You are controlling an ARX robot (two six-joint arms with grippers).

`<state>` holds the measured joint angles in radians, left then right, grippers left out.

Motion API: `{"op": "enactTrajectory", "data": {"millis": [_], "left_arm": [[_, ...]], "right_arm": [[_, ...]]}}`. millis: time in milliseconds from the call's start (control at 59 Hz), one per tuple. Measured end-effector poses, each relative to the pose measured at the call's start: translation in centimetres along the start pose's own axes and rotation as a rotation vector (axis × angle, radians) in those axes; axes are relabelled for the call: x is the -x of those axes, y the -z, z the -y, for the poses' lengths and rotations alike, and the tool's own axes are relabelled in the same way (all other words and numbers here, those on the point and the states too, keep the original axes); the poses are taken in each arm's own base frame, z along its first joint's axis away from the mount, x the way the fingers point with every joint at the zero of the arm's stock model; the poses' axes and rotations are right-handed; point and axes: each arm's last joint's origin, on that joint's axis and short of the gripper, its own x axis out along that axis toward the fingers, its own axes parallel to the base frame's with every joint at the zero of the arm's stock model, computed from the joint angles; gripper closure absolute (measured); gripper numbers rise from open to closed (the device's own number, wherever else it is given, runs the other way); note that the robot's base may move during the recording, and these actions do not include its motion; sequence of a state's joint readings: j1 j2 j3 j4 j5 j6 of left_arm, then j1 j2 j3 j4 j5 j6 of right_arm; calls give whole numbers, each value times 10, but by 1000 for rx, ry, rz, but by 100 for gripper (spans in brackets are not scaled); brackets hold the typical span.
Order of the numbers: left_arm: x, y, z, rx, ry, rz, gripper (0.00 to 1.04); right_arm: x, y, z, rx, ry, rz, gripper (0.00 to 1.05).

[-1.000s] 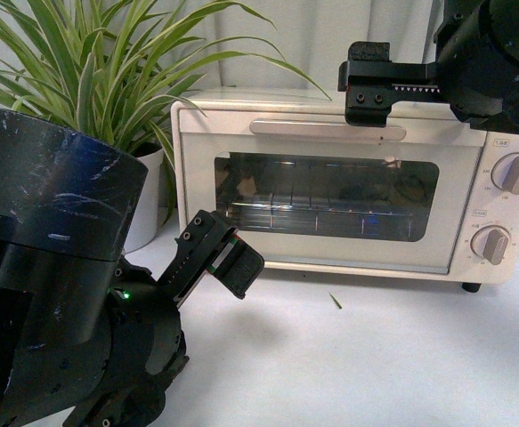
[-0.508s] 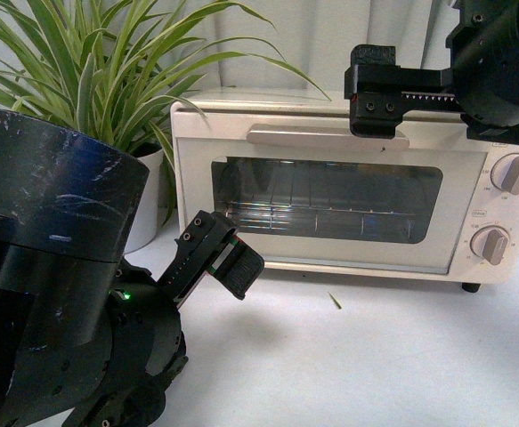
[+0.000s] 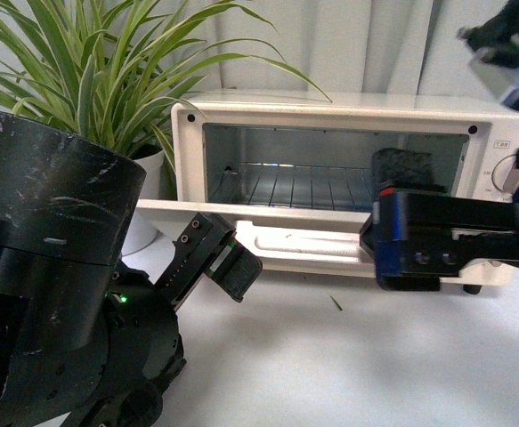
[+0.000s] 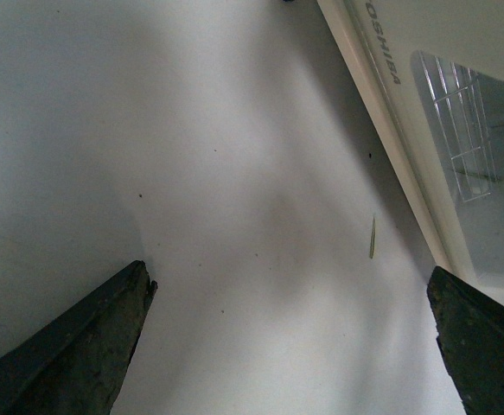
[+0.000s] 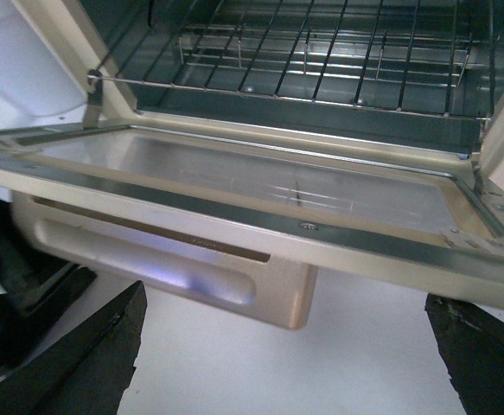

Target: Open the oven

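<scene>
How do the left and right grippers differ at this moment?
The left gripper hangs over the table beside the oven; the right gripper faces the lowered door and its handle. In the front view the left gripper is sharp, the right gripper blurred. Both are open and hold nothing.

**Oven Door Down Flat, Arms at Either End**

The oven (image 3: 330,111) stands at the back of the surface (image 3: 348,365), with a potted plant (image 3: 81,80) just beside it on the left. Its door (image 3: 268,216) lies folded down in front of the cavity, with the wire rack (image 3: 295,185) inside. The left end effector (image 3: 216,260) is before the door's left end, and the right end effector (image 3: 410,249) before its right end. A sliver (image 3: 336,302) lies on the surface between them.
</scene>
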<state>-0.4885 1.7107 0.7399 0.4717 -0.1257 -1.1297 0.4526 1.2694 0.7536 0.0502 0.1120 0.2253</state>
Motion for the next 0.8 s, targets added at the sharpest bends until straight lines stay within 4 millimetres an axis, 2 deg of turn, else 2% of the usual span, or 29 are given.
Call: {"op": "enactTrajectory", "data": {"millis": [119, 220, 576, 797], "left_arm": [[3, 0, -3, -48, -32, 24, 7], [6, 1, -6, -140, -78, 48, 7], [6, 17, -7, -511, -183, 82, 7], [6, 25, -16, -776, -267, 97, 7]], "right_arm": [[34, 1, 11, -57, -17, 100, 9], [48, 9, 23, -83, 9, 147, 9], [45, 47, 47, -137, 40, 83, 9], [43, 64, 51, -134, 44, 55, 9]]}}
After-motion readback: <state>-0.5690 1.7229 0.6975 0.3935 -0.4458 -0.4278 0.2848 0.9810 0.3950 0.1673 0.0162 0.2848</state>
